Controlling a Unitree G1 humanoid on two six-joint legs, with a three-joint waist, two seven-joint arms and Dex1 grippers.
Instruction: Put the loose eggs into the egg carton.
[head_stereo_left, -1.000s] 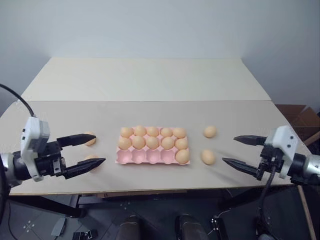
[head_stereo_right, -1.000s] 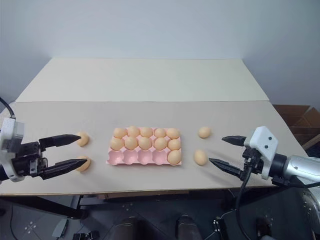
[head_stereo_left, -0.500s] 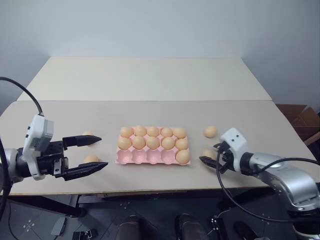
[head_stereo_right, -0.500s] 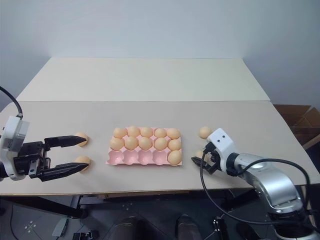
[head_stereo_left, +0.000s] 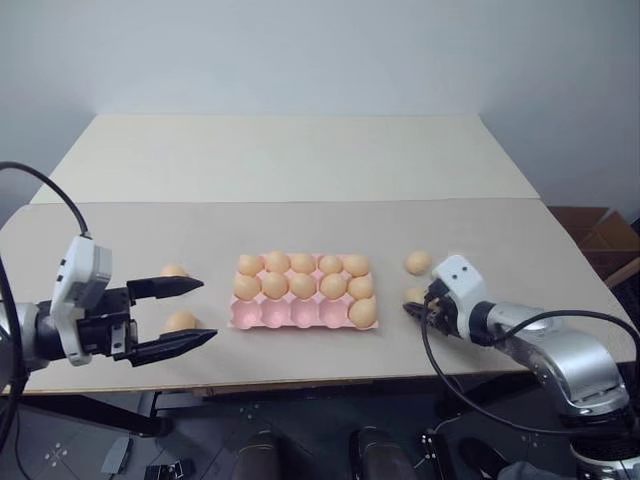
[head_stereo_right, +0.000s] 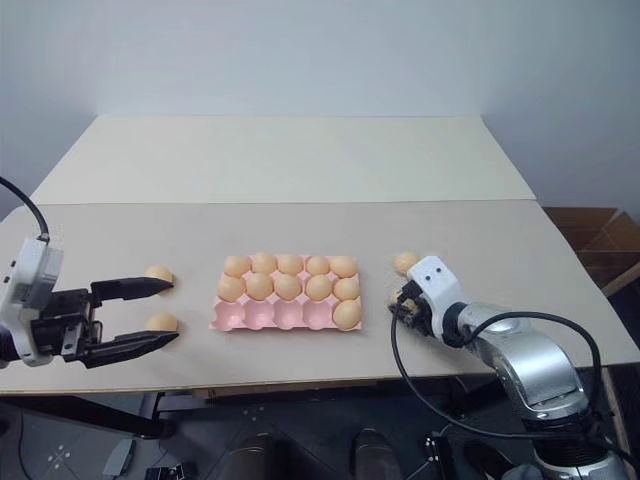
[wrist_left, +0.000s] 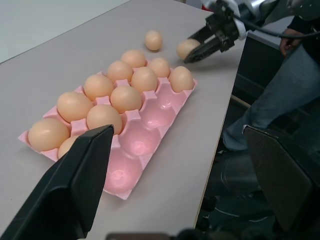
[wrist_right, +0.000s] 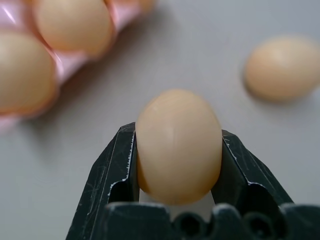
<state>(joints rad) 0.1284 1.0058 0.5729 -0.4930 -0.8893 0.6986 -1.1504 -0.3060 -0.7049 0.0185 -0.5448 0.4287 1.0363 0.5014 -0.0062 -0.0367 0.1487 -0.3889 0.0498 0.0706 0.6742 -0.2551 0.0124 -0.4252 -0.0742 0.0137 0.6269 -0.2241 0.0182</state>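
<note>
The pale pink egg carton (head_stereo_left: 290, 315) lies mid-table with several eggs in its back two rows and one at the right end of the front row. Right of it, my right gripper (head_stereo_left: 412, 308) is shut on a loose egg (wrist_right: 178, 150) held low over the table. Another loose egg (head_stereo_left: 418, 262) rests just behind it. On the left, two loose eggs (head_stereo_left: 173, 271) (head_stereo_left: 181, 320) lie on the table. My left gripper (head_stereo_left: 205, 308) hangs open beside them, one finger near each egg, holding nothing.
The front row's other cups (wrist_left: 132, 142) are bare. A cardboard box (head_stereo_left: 600, 235) stands off the table's right edge. A person's legs (wrist_left: 280, 90) show beyond the table's edge in the left wrist view. The far half of the table is a lighter board (head_stereo_left: 290, 155).
My right gripper has swung in toward the carton to the nearer right-hand egg and closed on it. The left gripper has shifted slightly and stayed open.
</note>
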